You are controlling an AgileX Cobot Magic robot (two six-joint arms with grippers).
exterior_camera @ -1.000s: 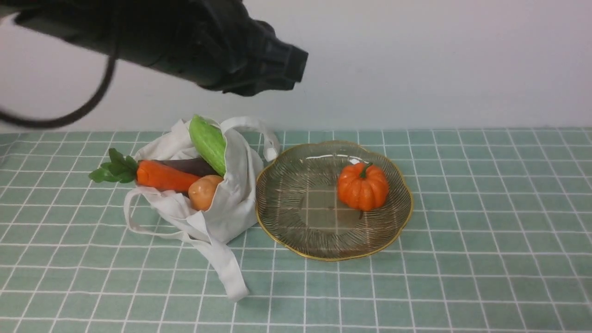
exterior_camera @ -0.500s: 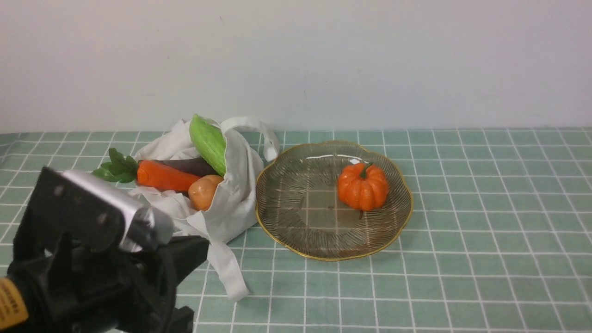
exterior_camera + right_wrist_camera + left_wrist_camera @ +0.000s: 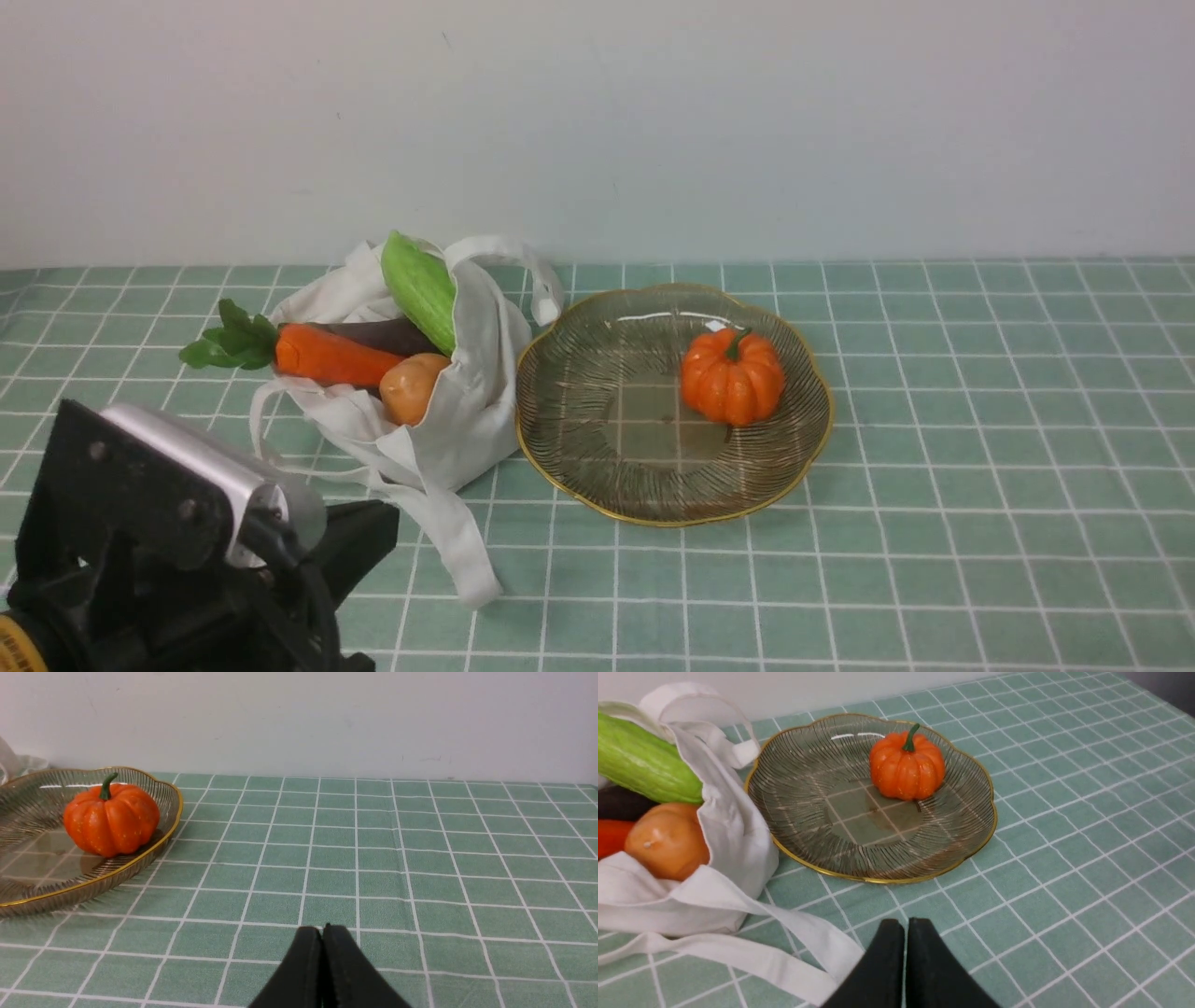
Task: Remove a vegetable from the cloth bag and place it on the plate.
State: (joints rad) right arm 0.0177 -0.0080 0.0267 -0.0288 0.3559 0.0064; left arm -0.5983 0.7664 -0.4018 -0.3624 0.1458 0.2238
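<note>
The orange ribbed pumpkin [image 3: 733, 376] with its green stem sits upright on the right part of the clear gold-rimmed plate [image 3: 569, 467]. It also shows in the left wrist view [image 3: 907, 770] and the right wrist view [image 3: 111, 820]. The white cloth bag [image 3: 467, 411] lies open just left of the plate and holds other vegetables. My left gripper [image 3: 378, 527] is well above the table at the front left, shut and empty [image 3: 905, 924]. My right gripper [image 3: 322, 931] is shut and empty over the cloth to the right of the plate; it is out of the front view.
In the bag lie a carrot [image 3: 327, 355] with green leaves, a tan potato [image 3: 411, 385], a pale green gourd [image 3: 420, 289] and a dark purple vegetable [image 3: 383, 334]. A long white strap [image 3: 457, 541] trails toward the front. A wall stands behind the green checked tablecloth [image 3: 980, 523].
My left arm has dropped from high above the bag to the front left corner, then drawn slightly lower and back. The pumpkin, plate and bag have not moved.
</note>
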